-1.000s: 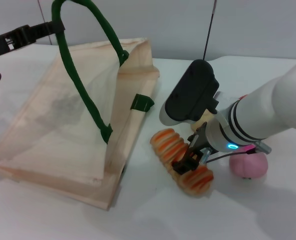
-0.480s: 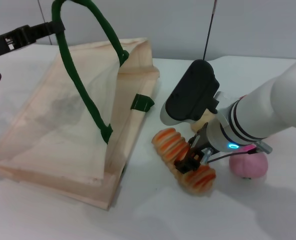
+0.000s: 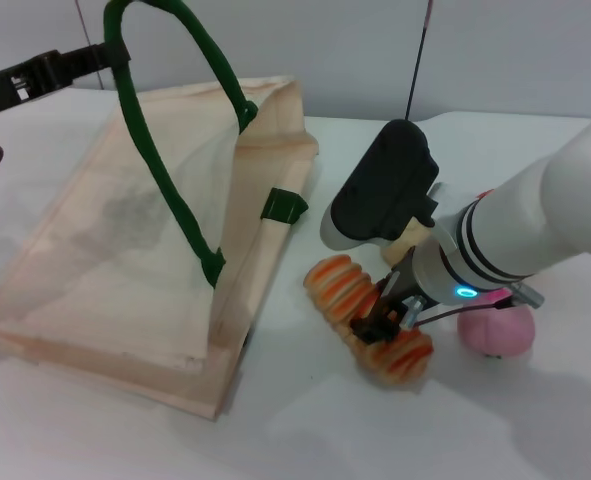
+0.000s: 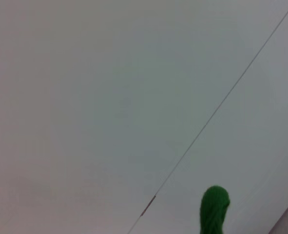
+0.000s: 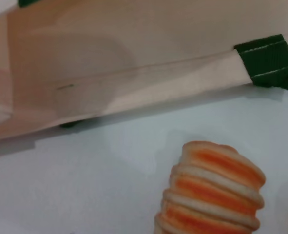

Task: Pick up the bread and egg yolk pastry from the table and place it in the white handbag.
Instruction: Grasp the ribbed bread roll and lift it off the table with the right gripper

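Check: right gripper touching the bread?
Touching. Head view shows the right gripper fingers straddling the bread mid-length, pressed against its ridges.

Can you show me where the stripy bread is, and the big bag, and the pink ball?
bread (image 3: 333, 281), head view, on its striped end nearest the bag.
white handbag (image 3: 125, 230), head view, on its flat cloth side.
pink ball (image 3: 497, 330), head view, on its rounded front.

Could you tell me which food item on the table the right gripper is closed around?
The bread, the orange-and-cream ridged loaf; the right gripper clamps its middle, while the smooth pink ball lies untouched beside it.
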Controlling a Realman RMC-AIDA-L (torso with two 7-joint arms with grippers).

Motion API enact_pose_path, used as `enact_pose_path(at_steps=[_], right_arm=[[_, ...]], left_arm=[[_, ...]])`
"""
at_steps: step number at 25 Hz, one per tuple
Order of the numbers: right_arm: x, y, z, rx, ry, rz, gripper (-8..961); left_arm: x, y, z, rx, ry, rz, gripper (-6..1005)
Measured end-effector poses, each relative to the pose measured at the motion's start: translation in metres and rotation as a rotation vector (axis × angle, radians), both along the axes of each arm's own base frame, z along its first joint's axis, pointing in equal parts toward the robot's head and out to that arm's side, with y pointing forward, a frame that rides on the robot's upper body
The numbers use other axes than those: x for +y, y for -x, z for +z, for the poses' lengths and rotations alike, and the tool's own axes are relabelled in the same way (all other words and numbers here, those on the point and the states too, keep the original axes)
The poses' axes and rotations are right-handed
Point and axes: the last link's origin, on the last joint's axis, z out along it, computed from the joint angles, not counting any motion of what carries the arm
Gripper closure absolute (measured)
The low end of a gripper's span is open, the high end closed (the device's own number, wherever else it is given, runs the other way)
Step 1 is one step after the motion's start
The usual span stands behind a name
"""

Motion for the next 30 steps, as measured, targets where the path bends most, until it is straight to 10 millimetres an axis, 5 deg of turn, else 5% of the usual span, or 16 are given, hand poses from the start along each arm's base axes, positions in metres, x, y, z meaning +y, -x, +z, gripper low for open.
enact_pose_path(at_steps=[13,30], right_arm=[[0.006,0.012,0.01,0.057,-0.026,0.027,453],[0.008,0.028,0.068,0.134,-0.162,0.109,569]], left_arm=[[-0.002,0.002,0.001,-0.001,0.001,0.005,870],[-0.003,-0.014,0.002,-0.026,0.04,-0.078,871]])
